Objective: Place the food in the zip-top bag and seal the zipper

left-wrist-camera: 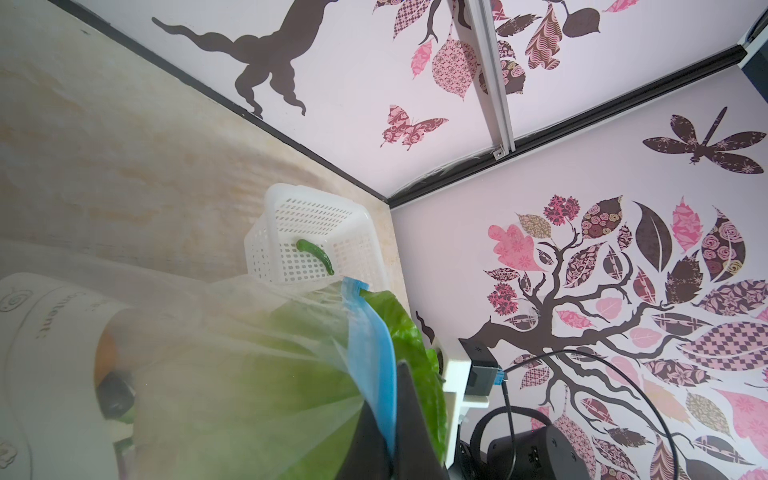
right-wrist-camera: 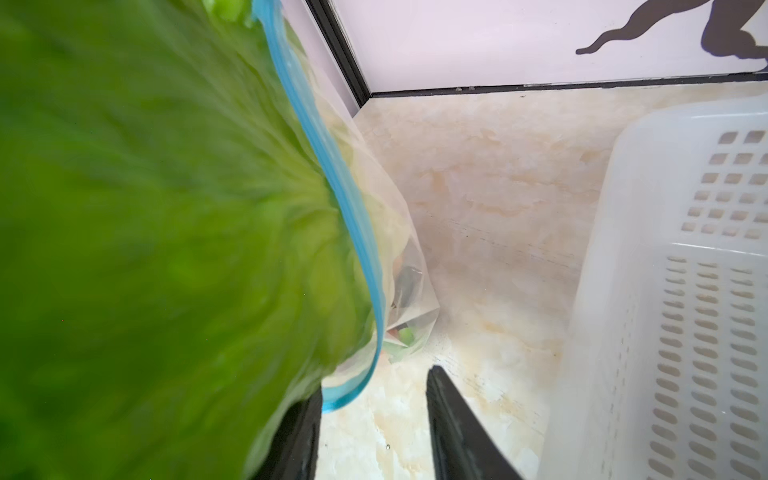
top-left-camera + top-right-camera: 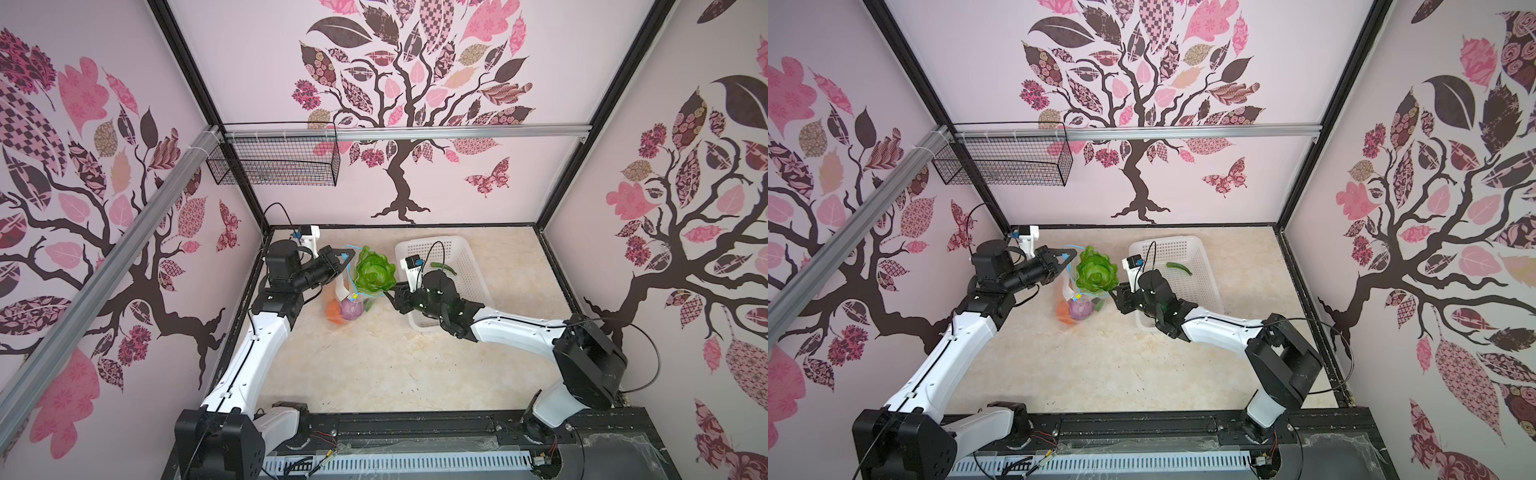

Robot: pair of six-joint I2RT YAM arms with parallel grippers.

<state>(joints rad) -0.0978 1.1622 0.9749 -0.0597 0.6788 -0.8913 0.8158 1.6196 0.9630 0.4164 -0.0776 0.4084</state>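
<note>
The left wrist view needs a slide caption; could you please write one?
Left gripper pinches the zipper of the bag, cabbage at its mouth; a green pepper lies in the basket beyond.

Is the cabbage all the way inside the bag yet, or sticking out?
Sticking out: the cabbage bulges past the blue zipper that rings it at the open mouth of the bag.

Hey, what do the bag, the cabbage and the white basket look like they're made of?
Bag: thin clear plastic film. It crinkles, and the food shows through it.
Cabbage: likely soft plastic or fabric, with ruffled, veined green leaves. I cannot tell which.
Basket: stiff white plastic, smooth, moulded with rows of holes.
</note>
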